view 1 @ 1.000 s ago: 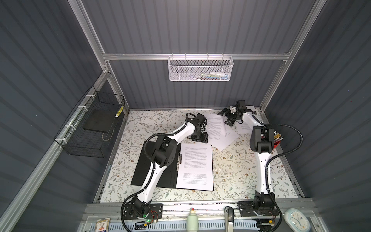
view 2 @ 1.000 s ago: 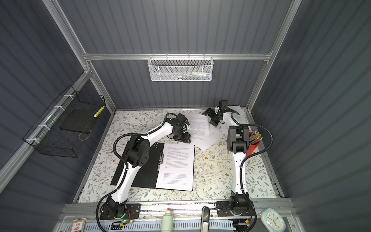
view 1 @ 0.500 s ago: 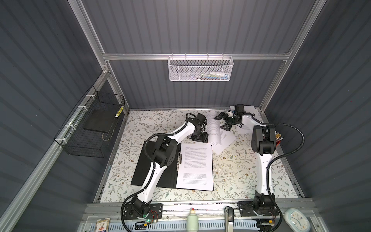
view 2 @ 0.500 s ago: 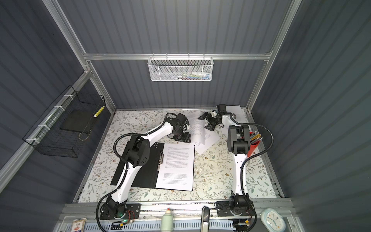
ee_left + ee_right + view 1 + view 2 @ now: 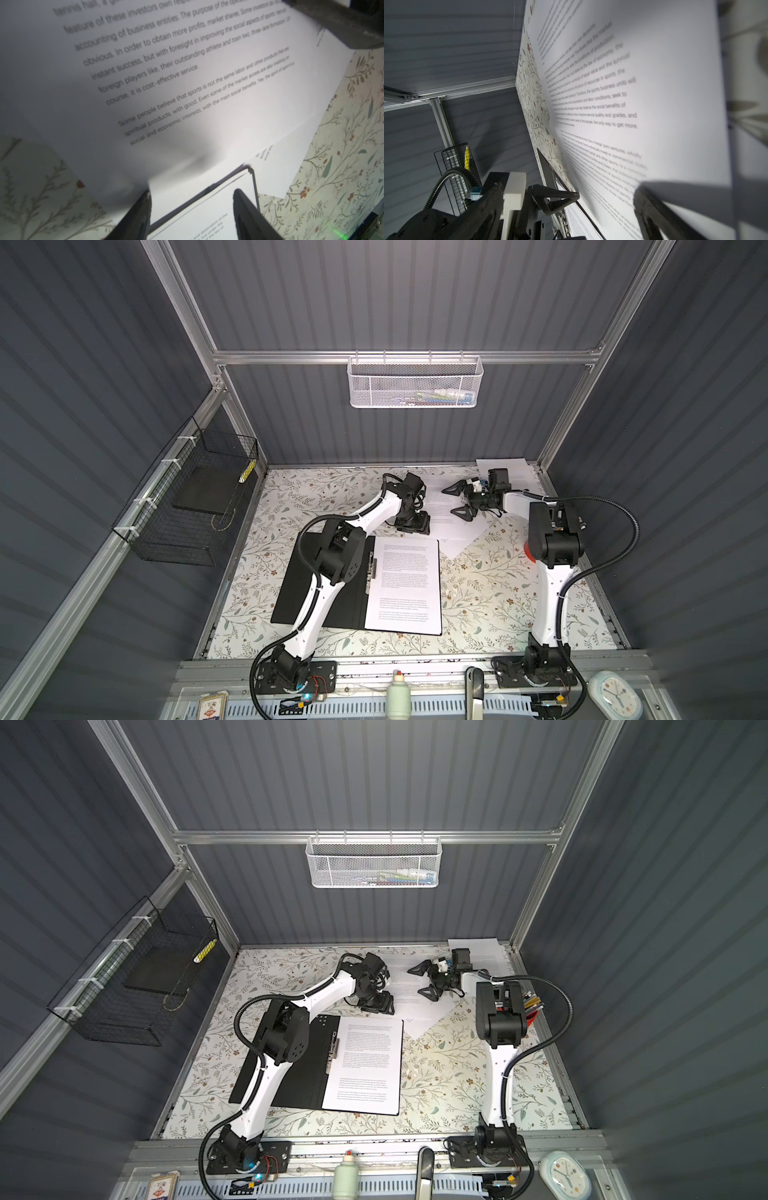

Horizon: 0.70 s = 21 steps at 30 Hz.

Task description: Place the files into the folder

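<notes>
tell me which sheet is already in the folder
The sheet lying square on the open folder, beside its clip. The other sheets are off it, farther back on the table.

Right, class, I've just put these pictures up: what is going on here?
Printed pages are being filed into a folder. The folder lies open on the table, with one sheet already on its right half. More loose sheets lie beyond it, toward the back right. The left gripper points down at their near edge with its jaws apart, and the right gripper hovers wide open over them. Neither clearly holds a sheet.
</notes>
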Tool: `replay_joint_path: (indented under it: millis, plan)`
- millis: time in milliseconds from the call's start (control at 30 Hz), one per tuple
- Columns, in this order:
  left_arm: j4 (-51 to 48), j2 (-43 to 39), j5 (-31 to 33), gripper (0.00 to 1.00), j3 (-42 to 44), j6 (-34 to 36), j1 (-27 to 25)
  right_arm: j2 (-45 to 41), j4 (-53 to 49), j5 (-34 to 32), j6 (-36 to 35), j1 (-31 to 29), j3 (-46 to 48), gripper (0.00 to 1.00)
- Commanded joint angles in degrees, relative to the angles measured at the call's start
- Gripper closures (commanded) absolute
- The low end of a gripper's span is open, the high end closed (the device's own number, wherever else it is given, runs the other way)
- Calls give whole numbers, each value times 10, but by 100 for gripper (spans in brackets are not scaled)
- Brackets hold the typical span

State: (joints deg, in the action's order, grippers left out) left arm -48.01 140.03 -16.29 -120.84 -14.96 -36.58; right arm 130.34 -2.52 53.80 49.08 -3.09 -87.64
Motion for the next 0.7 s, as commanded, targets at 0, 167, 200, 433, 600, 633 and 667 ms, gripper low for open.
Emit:
replay_joint_path:
  millis: [0,167,200,433,600,633,667]
  plan:
    - [-18,63,2,37,26,-9,1,-26,42,1,20,-12,23,1]
    - [-16,47,-15,37,31,-20,17,-66,-87,-55,-81,-7,-8,1]
    - [-18,43,-14,37,31,-20,21,-71,-110,-70,-99,-4,-12,1]
    - [7,4,-95,34,31,-14,27,-55,-257,-148,-185,10,-81,1]
    - [91,-43,-122,30,43,-69,28,-49,-265,-171,-197,11,-94,1]
    - [105,-47,-123,29,39,-76,28,-44,-270,-172,-199,11,-102,1]
    - [111,-45,-117,29,27,-79,28,-39,-273,-171,-200,11,-109,1]
